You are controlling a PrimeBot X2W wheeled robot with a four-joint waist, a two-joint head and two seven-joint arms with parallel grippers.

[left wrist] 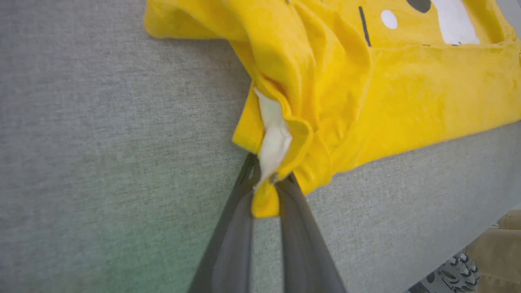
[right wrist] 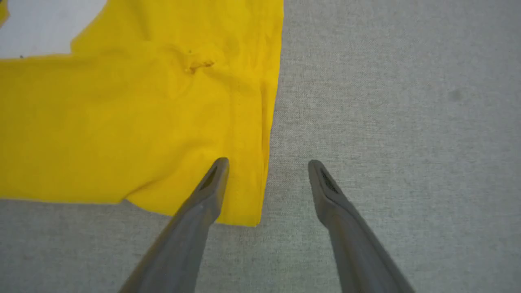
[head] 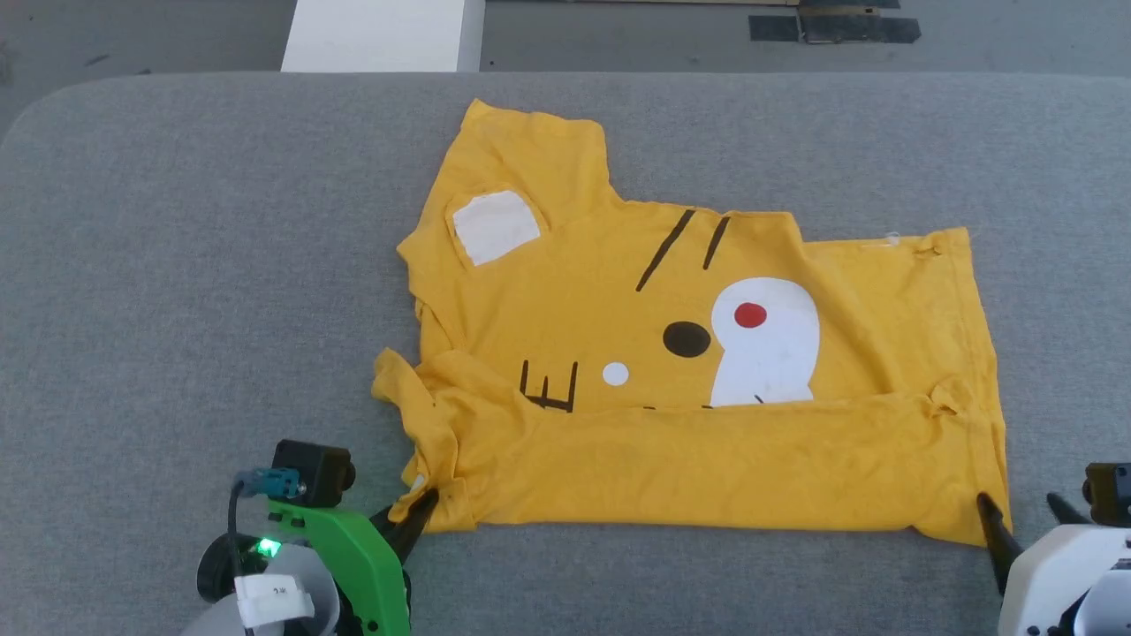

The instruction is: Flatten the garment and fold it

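One garment (head: 707,459) corner is pinched by the left gripper (left wrist: 266,179), seemingly for stretching; the opposite corner is straddled by the right gripper (right wrist: 268,162), jaws spread.

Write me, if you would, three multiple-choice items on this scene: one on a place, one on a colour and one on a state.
1. Where does the left gripper grip the garment? A) far sleeve B) near left corner C) right hem
2. What colour is the dot on the large white patch? A) blue B) green C) red
3. How do the fingers of the right gripper stand? A) spread apart B) shut on cloth C) shut on nothing
1 B: its fingers pinch the bunched corner at the near edge. 2 C: the dot is plainly red. 3 A: a wide gap shows between them.
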